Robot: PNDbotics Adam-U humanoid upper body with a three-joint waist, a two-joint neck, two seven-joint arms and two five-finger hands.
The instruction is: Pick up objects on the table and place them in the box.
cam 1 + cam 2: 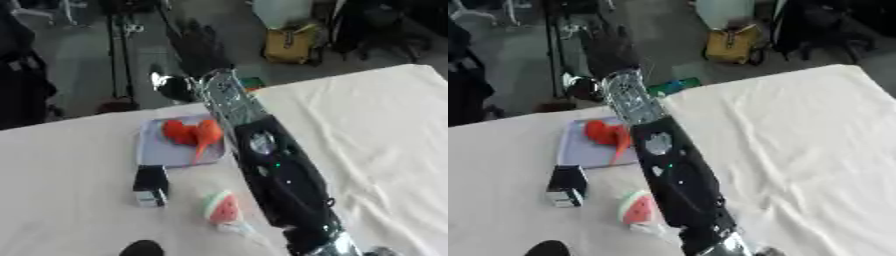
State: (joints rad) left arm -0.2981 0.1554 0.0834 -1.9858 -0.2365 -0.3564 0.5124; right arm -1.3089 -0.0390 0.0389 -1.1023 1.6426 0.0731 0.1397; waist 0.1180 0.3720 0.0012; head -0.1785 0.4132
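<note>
no text, label or number can be read anywhere (everything too blurred).

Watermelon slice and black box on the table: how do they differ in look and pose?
The watermelon slice is a rounded wedge, pink-red with a green rind; the black box is a squared block, black with a pale lower end. The slice lies nearer the robot's arm, the box further left. Both rest on the white tablecloth, just outside the lilac tray that holds the orange pieces.
</note>
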